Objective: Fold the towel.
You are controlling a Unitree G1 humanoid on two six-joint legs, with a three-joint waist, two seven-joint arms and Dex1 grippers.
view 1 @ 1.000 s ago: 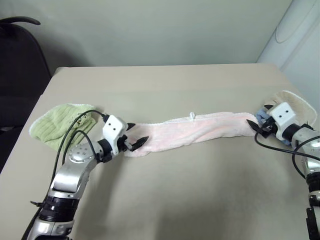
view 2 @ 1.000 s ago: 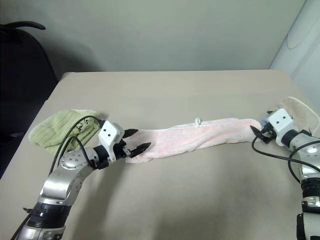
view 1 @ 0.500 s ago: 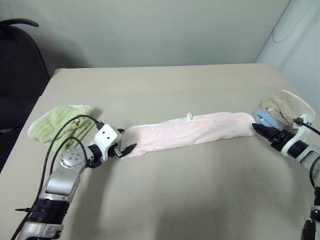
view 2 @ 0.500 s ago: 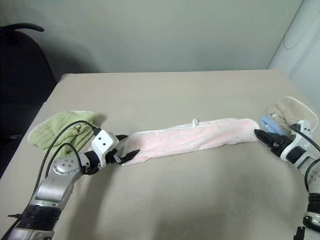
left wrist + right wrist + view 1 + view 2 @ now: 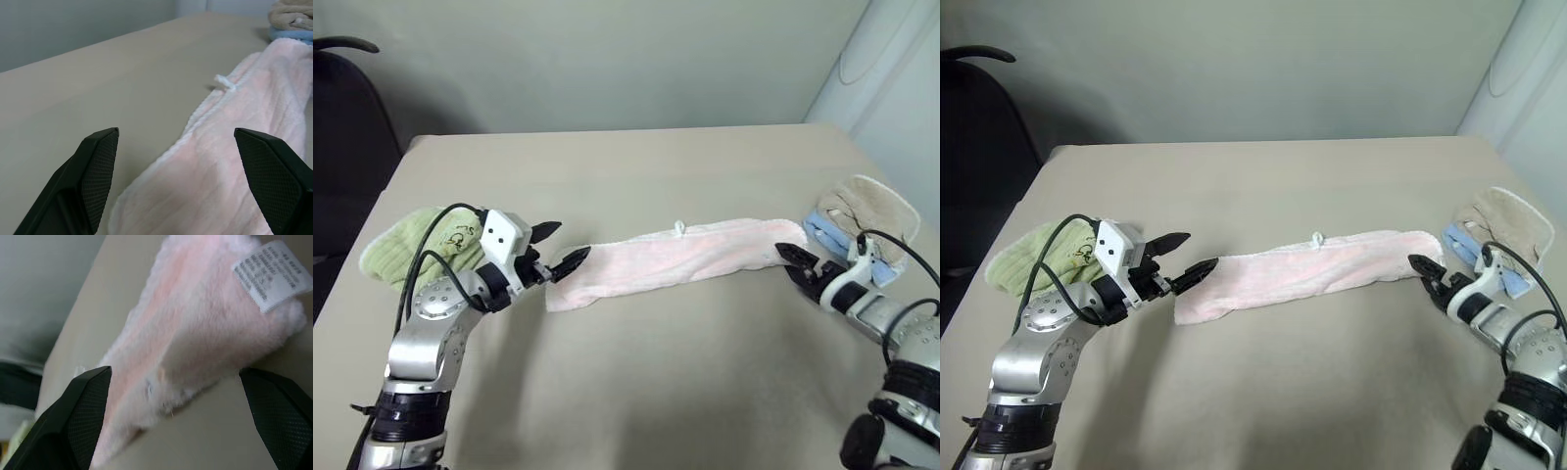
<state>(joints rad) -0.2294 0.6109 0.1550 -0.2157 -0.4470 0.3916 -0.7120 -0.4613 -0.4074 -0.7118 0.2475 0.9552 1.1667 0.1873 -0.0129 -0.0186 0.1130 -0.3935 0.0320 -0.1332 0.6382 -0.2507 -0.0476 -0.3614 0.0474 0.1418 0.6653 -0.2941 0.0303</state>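
The towel is a long pale pink strip lying across the middle of the table, with a small loop tab on its far edge. My left gripper hovers open just off the towel's left end, pointing along the strip, with nothing between its fingers. My right gripper is open and low at the towel's right end, its tips right against the cloth. In the right wrist view that end, with a white care label, lies just ahead of the spread fingers.
A lime-green ribbed cloth lies at the table's left edge, behind my left arm. A beige towel on a light blue cloth sits at the right edge, beside my right arm. A dark chair stands off the table's left corner.
My left gripper dipped toward the towel's left end, then rose again. My right gripper rolled over and came down and leftward to the towel's right end. The towel now lies flatter.
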